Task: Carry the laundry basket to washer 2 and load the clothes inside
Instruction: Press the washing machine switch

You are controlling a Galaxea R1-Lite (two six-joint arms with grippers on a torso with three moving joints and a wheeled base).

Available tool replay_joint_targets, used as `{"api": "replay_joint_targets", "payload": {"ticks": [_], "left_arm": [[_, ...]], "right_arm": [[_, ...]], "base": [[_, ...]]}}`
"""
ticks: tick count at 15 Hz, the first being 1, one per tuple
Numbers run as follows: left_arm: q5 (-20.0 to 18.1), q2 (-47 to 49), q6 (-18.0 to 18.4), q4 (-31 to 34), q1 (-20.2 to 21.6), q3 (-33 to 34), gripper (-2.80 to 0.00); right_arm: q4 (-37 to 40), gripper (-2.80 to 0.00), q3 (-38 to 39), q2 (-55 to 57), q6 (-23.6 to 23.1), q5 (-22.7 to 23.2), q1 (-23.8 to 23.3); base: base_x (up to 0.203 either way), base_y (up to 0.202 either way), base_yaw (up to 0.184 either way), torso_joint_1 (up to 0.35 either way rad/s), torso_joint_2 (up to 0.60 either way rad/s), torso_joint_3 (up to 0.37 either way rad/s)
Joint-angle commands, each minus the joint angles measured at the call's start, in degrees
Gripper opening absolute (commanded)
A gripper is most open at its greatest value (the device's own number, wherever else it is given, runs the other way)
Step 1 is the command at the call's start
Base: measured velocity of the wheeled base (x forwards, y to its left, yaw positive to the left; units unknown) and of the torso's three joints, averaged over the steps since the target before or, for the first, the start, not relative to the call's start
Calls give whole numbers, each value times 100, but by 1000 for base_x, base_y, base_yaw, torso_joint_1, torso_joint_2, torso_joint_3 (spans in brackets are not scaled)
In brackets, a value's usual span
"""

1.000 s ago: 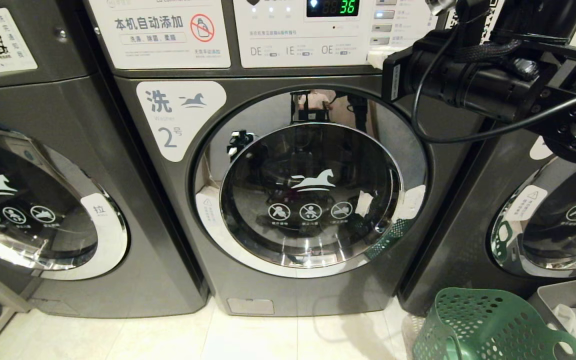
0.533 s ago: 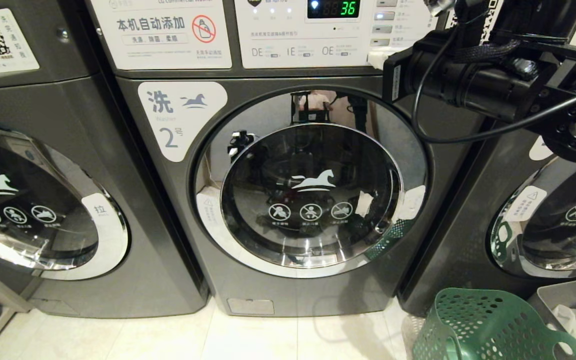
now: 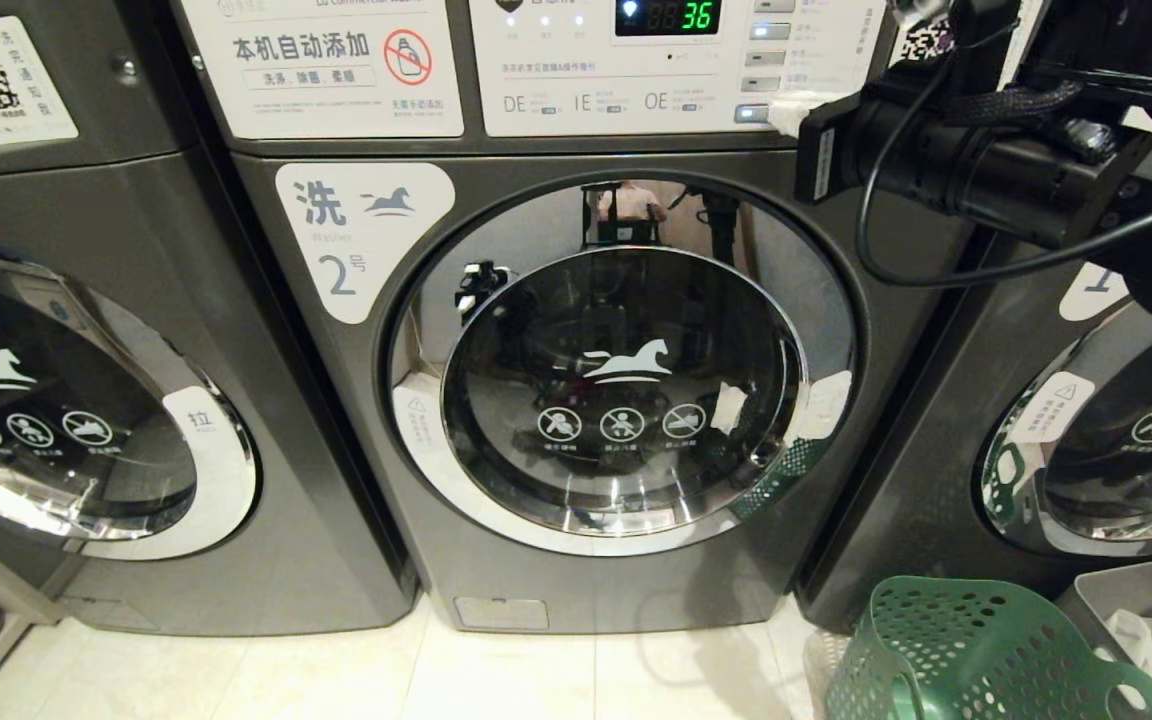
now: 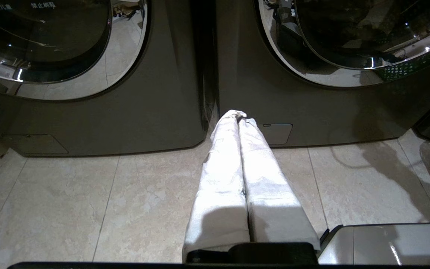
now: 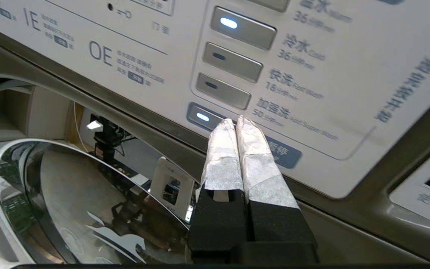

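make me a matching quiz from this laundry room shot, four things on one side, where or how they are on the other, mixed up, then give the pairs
Things:
1. washer 2
2. laundry basket
3. right gripper
4. left gripper

Places or states:
A. shut, low over the floor tiles
B. on the floor, right of the door
C. door closed, display lit
D. shut, tips at the control panel buttons

Pairs: 1-C, 2-B, 3-D, 4-A
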Motion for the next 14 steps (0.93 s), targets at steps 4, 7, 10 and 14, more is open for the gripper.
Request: {"api": "replay_joint_targets", "payload": {"ticks": [4, 7, 10, 14], "left_arm": [[-6, -2, 3, 4, 2, 1, -280], [3, -2, 3, 4, 2, 1, -280], [3, -2, 3, 4, 2, 1, -280], [-6, -2, 3, 4, 2, 1, -280]], "right_arm": [[25, -280, 85, -170, -10, 59, 16], [25, -280, 84, -171, -19, 79, 95], [25, -280, 75, -162, -27, 96, 201], [17, -280, 48, -117, -36, 96, 306]], "base": [[0, 0, 0, 0, 0, 0], [0, 0, 0, 0, 0, 0], [0, 0, 0, 0, 0, 0], [0, 0, 0, 0, 0, 0]]}}
